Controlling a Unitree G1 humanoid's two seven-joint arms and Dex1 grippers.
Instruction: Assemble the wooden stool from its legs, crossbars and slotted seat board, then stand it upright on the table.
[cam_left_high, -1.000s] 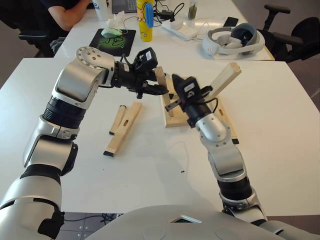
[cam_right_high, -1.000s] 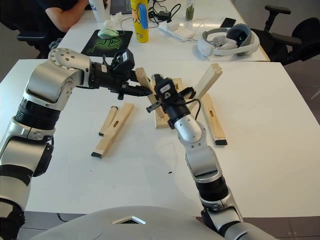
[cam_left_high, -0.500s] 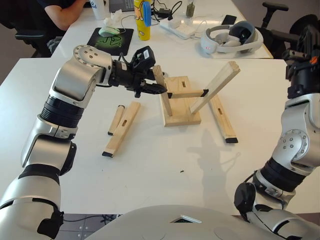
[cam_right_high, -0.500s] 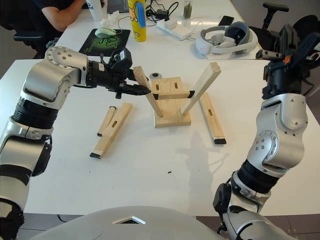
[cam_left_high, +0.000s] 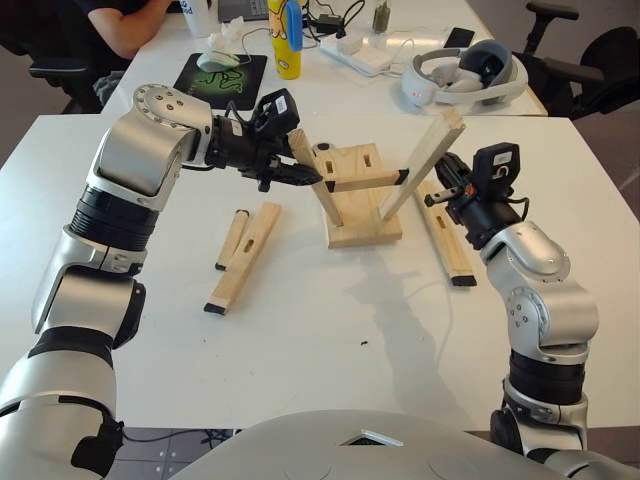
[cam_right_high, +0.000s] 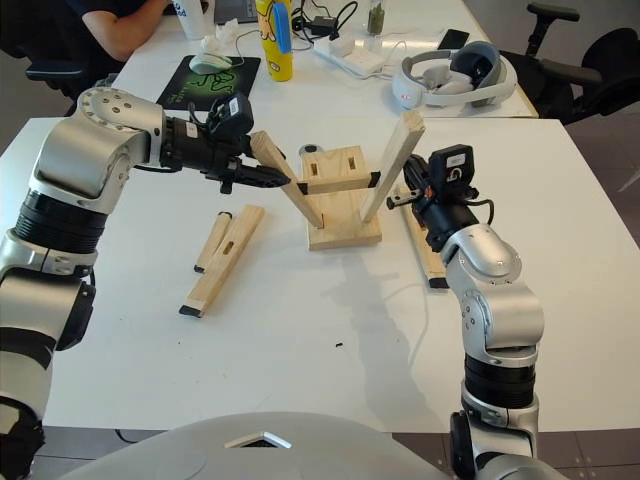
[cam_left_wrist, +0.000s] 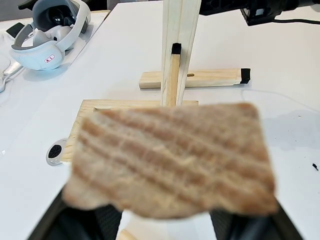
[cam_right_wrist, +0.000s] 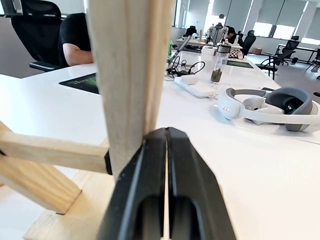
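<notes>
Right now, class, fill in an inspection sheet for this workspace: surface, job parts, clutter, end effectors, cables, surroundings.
surface: white table.
job's things: seat board flat, left leg and right leg standing in it, crossbar between them; loose leg, slotted leg, short bar lying alongside.
clutter: small dark speck.
end effectors: left end effector shut on left leg; right end effector shut, near right leg.
cables: cables on rear table.
surroundings: VR headset, mouse, yellow bottle, office chair.

A blurred leg end (cam_left_wrist: 170, 160) hides much of the seat board (cam_left_wrist: 100, 106).
</notes>
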